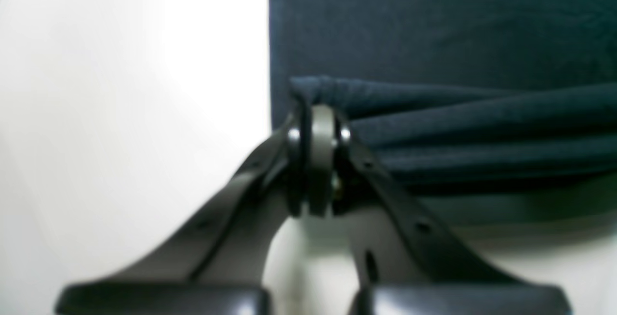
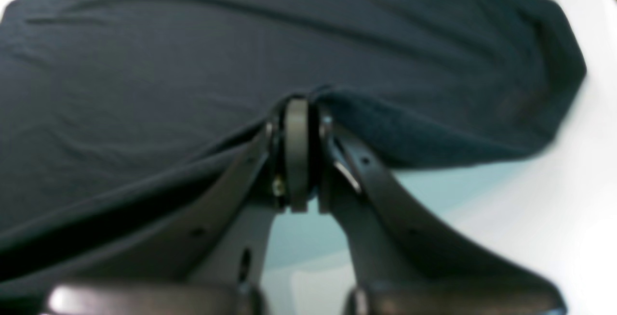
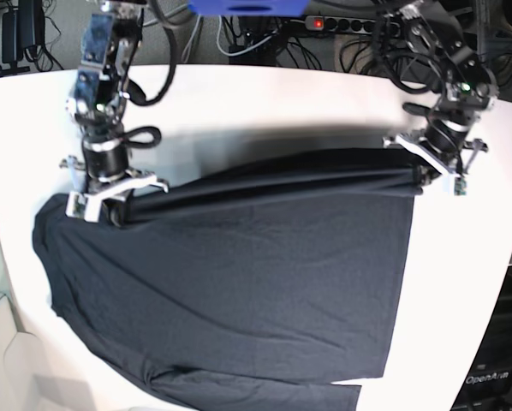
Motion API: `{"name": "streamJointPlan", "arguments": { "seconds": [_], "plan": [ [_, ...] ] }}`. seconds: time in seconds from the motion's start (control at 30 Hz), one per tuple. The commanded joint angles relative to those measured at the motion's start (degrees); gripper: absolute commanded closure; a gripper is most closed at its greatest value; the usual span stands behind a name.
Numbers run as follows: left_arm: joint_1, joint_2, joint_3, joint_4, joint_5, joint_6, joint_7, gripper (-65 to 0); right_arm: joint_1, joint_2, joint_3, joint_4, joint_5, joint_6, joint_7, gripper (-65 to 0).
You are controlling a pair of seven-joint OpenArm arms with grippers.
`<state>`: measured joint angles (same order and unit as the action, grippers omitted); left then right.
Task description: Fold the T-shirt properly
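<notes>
While the left gripper [image 1: 318, 112] is clamped on a bunched corner of the T-shirt [image 3: 239, 282], the right gripper [image 2: 296, 108] is likewise pinched tight on the cloth at the opposite end of the same edge, as both wrist views show. Between the two grips, the far edge is drawn up off the white table [image 3: 264, 98] into a long ridge of gathered folds, seen in the base view running from one arm to the other. Beyond that ridge, the rest of the garment is spread flat and dark across the table toward the camera, with a sleeve [image 3: 264, 396] trailing at the near edge.

A first fold of the far edge over the body is judged to be in hand, and barely begun. For the next move, both held points are best carried together toward the near side at equal height and pace, so that the edge is laid down straight and without skew.
</notes>
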<state>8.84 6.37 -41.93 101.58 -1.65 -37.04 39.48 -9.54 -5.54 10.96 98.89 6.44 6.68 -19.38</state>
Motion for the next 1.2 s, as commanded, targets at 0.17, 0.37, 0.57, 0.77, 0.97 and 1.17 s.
{"name": "streamJointPlan", "arguments": {
  "seconds": [0.17, 0.37, 0.57, 0.77, 0.97, 1.17],
  "plan": [
    [-1.85, -1.14, 0.04, -0.7, -0.59, 0.42, -1.11, 0.0, 4.4, 2.33, -1.77, -4.69, 0.02, 0.31, 1.49, 0.0],
    [-4.58, -1.58, 0.04, -3.69, -0.5, 0.42, -1.11, 0.0, 7.39, 3.56, -2.92, -9.88, 0.02, 0.31, 1.49, 0.0],
    [-7.48, -2.64, 0.04, -6.24, 0.73, 0.42, -1.2, 0.0, 10.55, 4.18, -2.92, -13.66, 0.02, 0.31, 1.49, 0.0],
    [-9.5, -2.64, 0.04, -7.21, 1.25, 0.42, -1.2, 0.0, 11.87, 4.27, -3.01, -13.92, 0.02, 0.31, 1.49, 0.0],
    [-9.59, -2.64, 0.31, -7.21, 1.25, 0.42, -1.55, 0.0, 12.4, 4.71, -3.01, -13.92, 0.02, 0.31, 1.49, 0.0],
    [-9.15, -2.46, 0.04, -8.44, 1.25, 0.42, -1.64, 0.0, 11.08, 4.88, -2.92, -14.01, 0.02, 0.31, 1.49, -3.2]
  ]
}}
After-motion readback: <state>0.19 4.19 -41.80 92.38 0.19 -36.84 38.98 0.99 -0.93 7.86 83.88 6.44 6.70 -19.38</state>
